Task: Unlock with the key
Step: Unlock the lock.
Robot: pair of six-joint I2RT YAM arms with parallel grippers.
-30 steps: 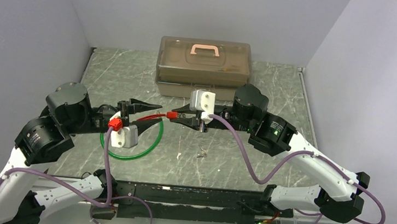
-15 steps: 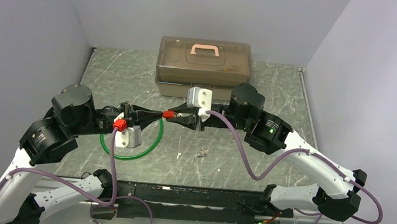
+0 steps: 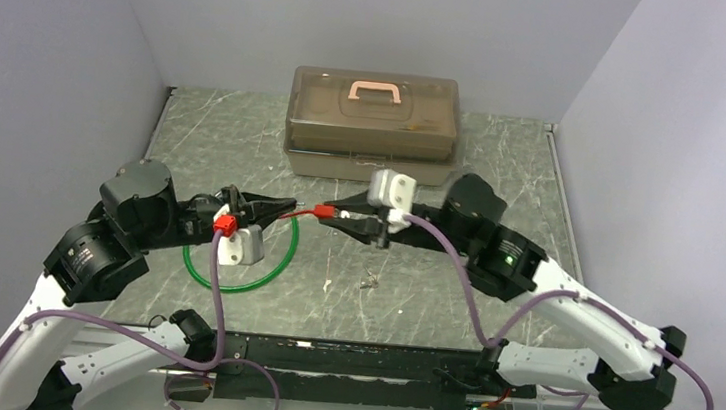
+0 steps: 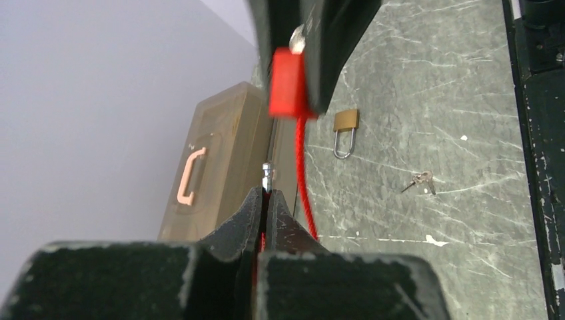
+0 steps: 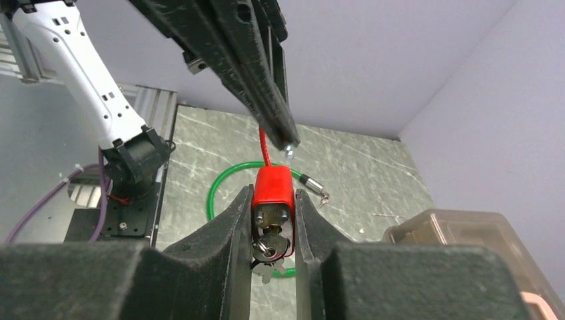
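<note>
The tabletop (image 3: 503, 168) looks matt and scratched, the box (image 3: 372, 126) translucent plastic, the red lock (image 5: 273, 188) smooth plastic, the padlock (image 4: 346, 121) brass.

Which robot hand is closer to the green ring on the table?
Left. The left gripper hangs about over the green ring's far edge; the right gripper is outside the ring, further right.

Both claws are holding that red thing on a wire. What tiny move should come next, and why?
Probably the left gripper opening to let go of the red wire. It is shut on the wire near its silver tip, the right gripper is shut on the red tag, and the wire runs between them. The key lies on the table.
</note>
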